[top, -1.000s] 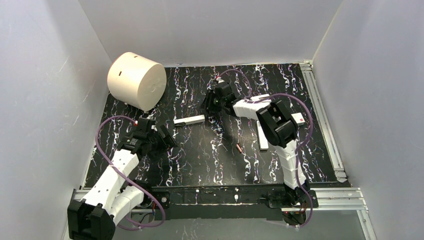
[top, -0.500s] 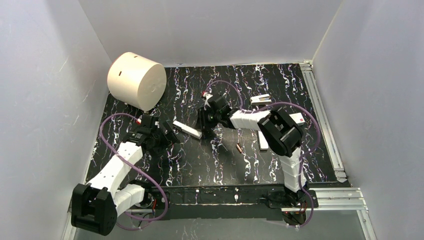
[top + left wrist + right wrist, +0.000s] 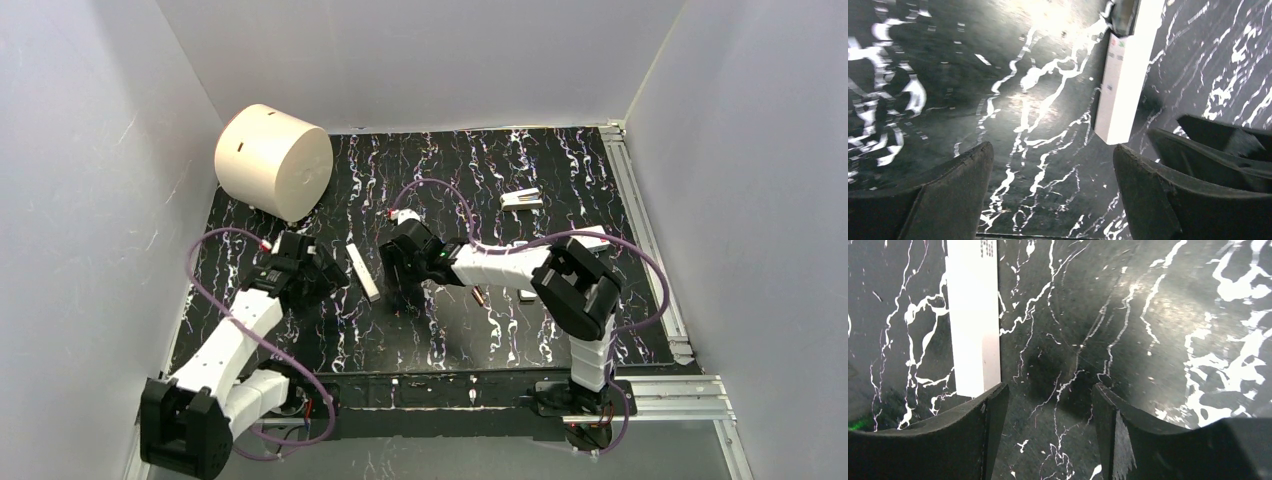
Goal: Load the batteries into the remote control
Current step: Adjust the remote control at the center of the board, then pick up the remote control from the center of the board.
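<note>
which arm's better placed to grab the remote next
Left, probably. The open left gripper has the near end of the remote control just ahead of its gap. The right gripper is open too, but the remote lies outside its gap, and a battery lies by that arm.

We get top view high from near side, looking down over whole surface; wrist views close above it, facing down past left tool and right tool; all three share remote control

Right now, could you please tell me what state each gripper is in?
Left gripper: open, holding nothing.
Right gripper: open, holding nothing.
</note>
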`<state>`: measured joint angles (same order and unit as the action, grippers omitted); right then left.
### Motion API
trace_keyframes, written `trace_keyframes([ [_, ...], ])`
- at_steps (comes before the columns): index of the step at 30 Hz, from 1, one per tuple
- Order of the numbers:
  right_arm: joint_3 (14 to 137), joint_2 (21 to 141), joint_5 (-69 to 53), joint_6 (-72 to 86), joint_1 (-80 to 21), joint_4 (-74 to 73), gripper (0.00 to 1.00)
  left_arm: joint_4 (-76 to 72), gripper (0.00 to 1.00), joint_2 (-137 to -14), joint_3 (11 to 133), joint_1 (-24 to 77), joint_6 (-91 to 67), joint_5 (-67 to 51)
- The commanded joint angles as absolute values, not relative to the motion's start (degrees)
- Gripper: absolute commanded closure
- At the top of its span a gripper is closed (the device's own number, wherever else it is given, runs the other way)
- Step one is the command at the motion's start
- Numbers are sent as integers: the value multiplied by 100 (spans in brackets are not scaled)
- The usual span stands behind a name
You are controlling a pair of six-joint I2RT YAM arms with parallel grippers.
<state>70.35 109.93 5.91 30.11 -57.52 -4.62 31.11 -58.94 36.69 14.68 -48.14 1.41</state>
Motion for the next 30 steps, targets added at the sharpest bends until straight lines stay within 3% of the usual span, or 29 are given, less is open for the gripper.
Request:
trace_keyframes([
  [1,7410,10566,1507,3282,-6022,-814,29,3958,14,-4960,3795,1433,-5121,1581],
  [12,8556,11702,2015,2981,-6651,-1466,28,4834,6,-4381,4398,1428,-4801,2394],
  [18,9063,12190,2436,2879,-6711,-1807,34,5066,1,-4366,4777,1429,-4455,2507],
  [24,9717,12641,2979,2437,-6914,-2295,53,5149,1,-4559,5006,1424,-4406,2363],
  [28,9690,12668,2965,2214,-6914,-2360,74,4859,2,-4582,5045,1424,-4190,1822],
  [30,9506,12449,3166,2153,-6920,-2320,80,4811,2,-4607,5129,1416,-4039,1595],
])
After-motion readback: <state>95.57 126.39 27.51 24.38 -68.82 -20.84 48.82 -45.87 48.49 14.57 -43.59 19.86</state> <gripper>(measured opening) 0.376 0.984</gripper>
